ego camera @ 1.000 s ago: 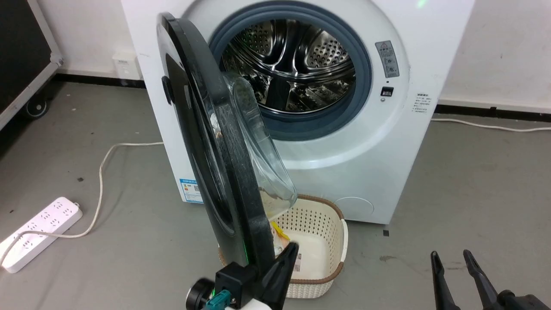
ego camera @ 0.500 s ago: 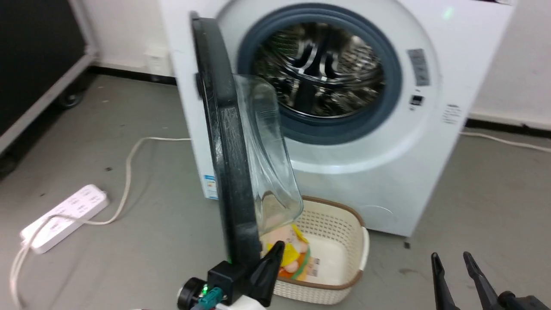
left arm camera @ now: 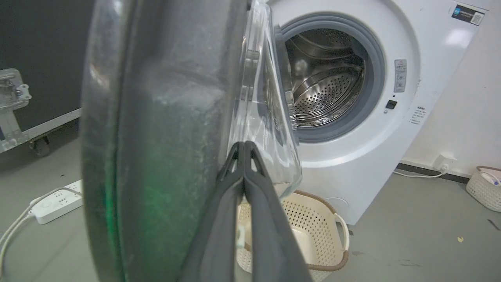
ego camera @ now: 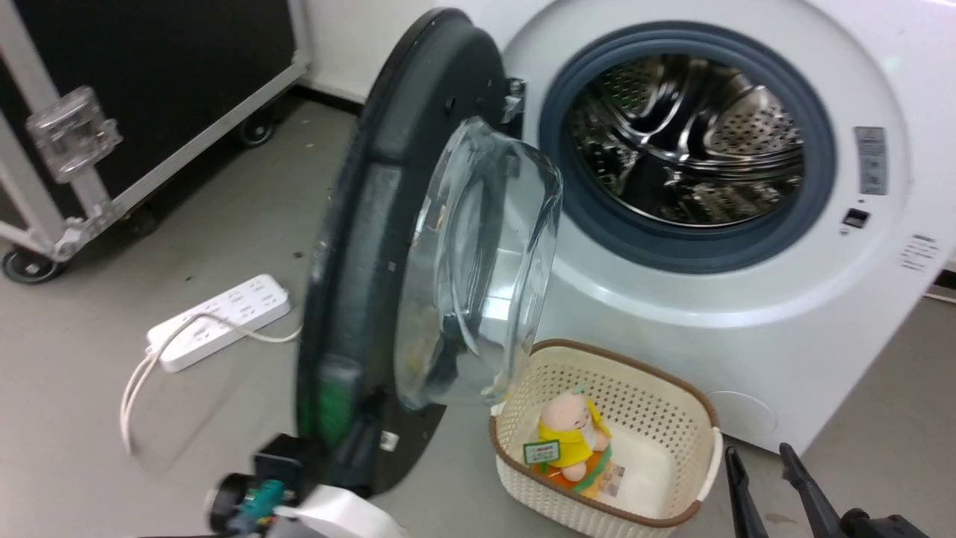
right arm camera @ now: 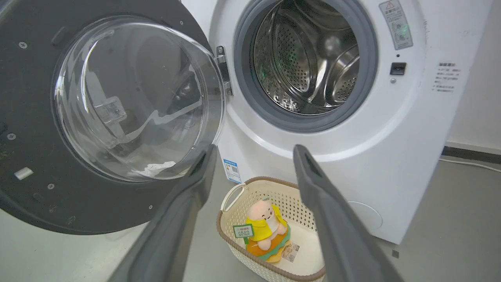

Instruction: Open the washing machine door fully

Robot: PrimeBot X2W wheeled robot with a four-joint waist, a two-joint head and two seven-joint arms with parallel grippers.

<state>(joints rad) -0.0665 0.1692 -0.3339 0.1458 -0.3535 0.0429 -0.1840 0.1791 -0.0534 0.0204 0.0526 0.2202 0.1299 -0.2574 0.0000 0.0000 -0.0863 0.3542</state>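
Note:
The washing machine (ego camera: pixel 747 336) is a white front-loader; its steel drum (ego camera: pixel 687 142) is exposed inside a grey gasket. The washing machine door (ego camera: pixel 366 224), a black disc with a bulging glass bowl (ego camera: pixel 478 254), is swung out on its left hinge, inner face towards me. In the left wrist view the door (left arm camera: pixel 164 137) looms close. My left gripper (left arm camera: pixel 243 145) is shut on nothing, its tips against the door's inner side where the bowl meets the black ring. My right gripper (ego camera: pixel 769 467) hangs open at the lower right, apart from the door (right arm camera: pixel 31 98).
A cream perforated basket (ego camera: pixel 635 403) holding a plush toy (ego camera: pixel 567 441) sits on the floor before the machine, just right of the door. A white power strip (ego camera: pixel 220 321) and its cable lie to the left. A black wheeled case (ego camera: pixel 149 75) stands behind them.
The door has swung wider, from edge-on to showing its inner face. My left gripper went left with it. The head camera has turned, shifting the whole picture. The right gripper moved too.

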